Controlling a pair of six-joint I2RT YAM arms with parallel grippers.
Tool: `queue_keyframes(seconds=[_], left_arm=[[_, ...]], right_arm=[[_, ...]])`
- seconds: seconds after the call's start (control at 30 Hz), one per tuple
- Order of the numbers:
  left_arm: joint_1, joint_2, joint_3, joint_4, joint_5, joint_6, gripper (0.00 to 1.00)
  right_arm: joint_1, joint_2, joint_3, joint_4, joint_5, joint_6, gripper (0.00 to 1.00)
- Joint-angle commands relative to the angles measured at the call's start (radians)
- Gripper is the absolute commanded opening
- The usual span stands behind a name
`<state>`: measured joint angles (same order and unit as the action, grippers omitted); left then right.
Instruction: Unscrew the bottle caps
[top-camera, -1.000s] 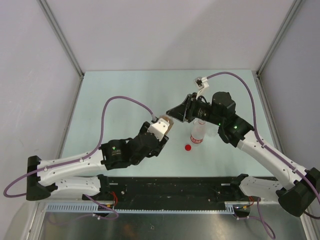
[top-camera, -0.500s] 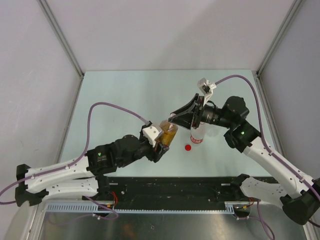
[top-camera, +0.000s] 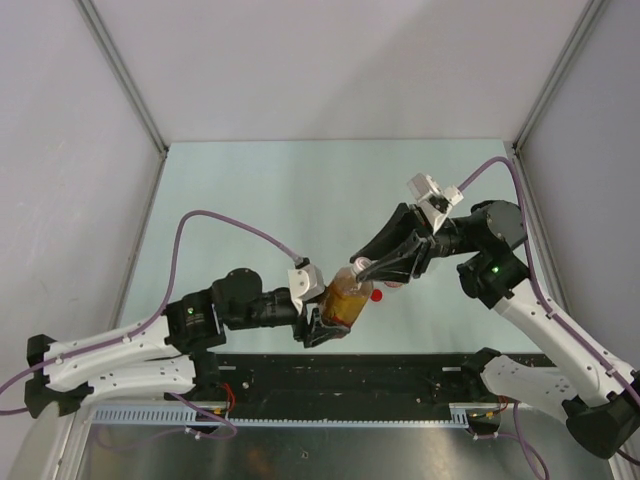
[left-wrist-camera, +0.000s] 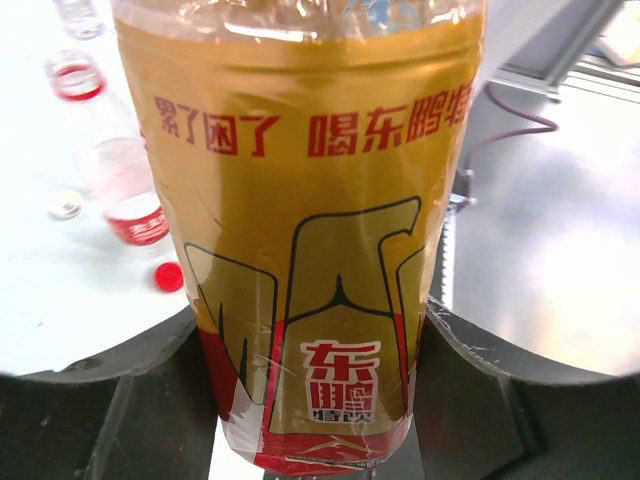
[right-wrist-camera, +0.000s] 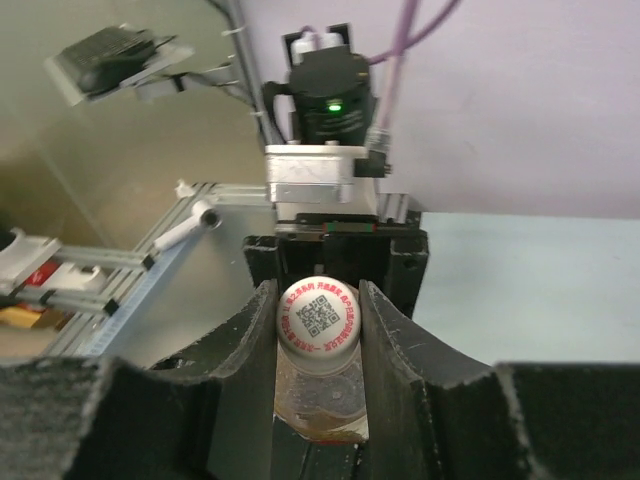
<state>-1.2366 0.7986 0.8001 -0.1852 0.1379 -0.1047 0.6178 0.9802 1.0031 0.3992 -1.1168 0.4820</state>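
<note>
My left gripper (top-camera: 322, 315) is shut on the amber bottle (top-camera: 346, 298) and holds it tilted above the table's near edge. In the left wrist view the bottle (left-wrist-camera: 310, 250) fills the frame between my fingers (left-wrist-camera: 480, 380). My right gripper (top-camera: 366, 268) is shut on its white cap (right-wrist-camera: 318, 315), which has a printed code on top. The red-and-white labelled bottle (left-wrist-camera: 115, 170) stands uncapped on the table. A red cap (top-camera: 377, 295) lies beside it, also seen in the left wrist view (left-wrist-camera: 168, 277). A pale cap (left-wrist-camera: 65, 207) lies to the left of the labelled bottle in the left wrist view.
The base of another clear bottle (left-wrist-camera: 80, 15) shows at the far edge of the left wrist view. A black rail (top-camera: 350, 375) runs along the near edge below the held bottle. Grey walls enclose the pale green table (top-camera: 250, 190).
My left gripper carried the amber bottle toward the near edge and tilted it. My right gripper followed and now grips the cap.
</note>
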Motion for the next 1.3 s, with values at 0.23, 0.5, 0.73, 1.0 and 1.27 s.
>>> queue_keyframes(seconds=[0.23,0.5,0.73,1.0,1.27], left_arm=[[-0.009,0.035,0.064,0.134,0.523,0.103,0.46],[0.000,0.020,0.044,0.134,0.423,0.090,0.46],[0.000,-0.042,-0.007,0.134,0.163,0.068,0.44],[0.000,-0.127,-0.061,0.130,-0.106,0.049,0.41],[0.000,-0.094,-0.039,0.028,-0.435,-0.003,0.36]], right_arm=[[-0.006,0.037,0.009,0.170,-0.186,0.085,0.21],[-0.021,0.028,0.009,0.147,-0.128,0.081,0.53],[-0.051,-0.005,0.009,0.140,-0.051,0.086,0.81],[-0.074,-0.046,0.009,0.114,0.008,0.064,0.96],[-0.078,-0.050,0.009,0.041,0.162,0.044,0.99]])
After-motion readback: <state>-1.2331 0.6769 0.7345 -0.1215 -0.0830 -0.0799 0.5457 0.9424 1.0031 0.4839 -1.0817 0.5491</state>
